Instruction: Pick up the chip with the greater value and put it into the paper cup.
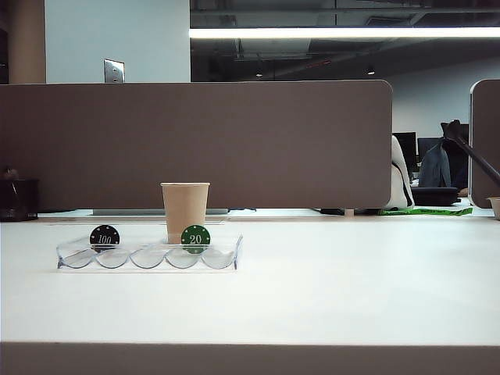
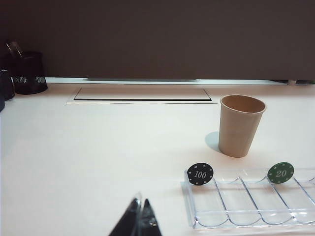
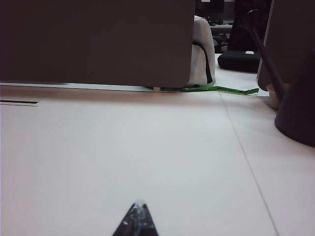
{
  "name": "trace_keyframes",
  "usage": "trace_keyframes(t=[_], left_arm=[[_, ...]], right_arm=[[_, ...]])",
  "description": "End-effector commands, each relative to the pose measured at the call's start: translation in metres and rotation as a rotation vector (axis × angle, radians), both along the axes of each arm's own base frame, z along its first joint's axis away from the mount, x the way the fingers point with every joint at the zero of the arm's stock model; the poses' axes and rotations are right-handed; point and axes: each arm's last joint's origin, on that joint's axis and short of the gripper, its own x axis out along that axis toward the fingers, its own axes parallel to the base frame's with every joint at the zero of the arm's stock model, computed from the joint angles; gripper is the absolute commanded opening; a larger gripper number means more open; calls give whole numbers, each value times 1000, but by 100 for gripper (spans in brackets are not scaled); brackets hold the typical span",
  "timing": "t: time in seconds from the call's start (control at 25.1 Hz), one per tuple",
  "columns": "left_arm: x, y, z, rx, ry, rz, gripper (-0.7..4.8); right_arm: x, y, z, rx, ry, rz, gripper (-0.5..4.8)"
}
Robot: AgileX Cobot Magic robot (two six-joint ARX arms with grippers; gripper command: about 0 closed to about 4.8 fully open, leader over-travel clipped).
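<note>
While both hands [image 2: 140, 219] [image 3: 136, 221] idle, black chip [image 1: 105, 237] stands on edge.

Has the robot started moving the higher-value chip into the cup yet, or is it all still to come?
Nothing looks done yet. The black 100 chip stands in the clear tray, the green 20 chip a few slots over, the paper cup behind it. Nothing is in hand: the left hand and right hand are shut, away from the tray. Picking up and dropping in remain.
</note>
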Motion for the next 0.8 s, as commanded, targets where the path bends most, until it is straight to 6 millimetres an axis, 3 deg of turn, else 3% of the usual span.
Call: trace_keyframes(t=[0.04,0.8], left_arm=[[0,0,2,-4,-15,-3,-5],[-1,0,7,-6,-38,-3,-6]], right_arm=[[0,0,1,-3,-15,0,-6],[0,0,5,-3,-25,0,-6]])
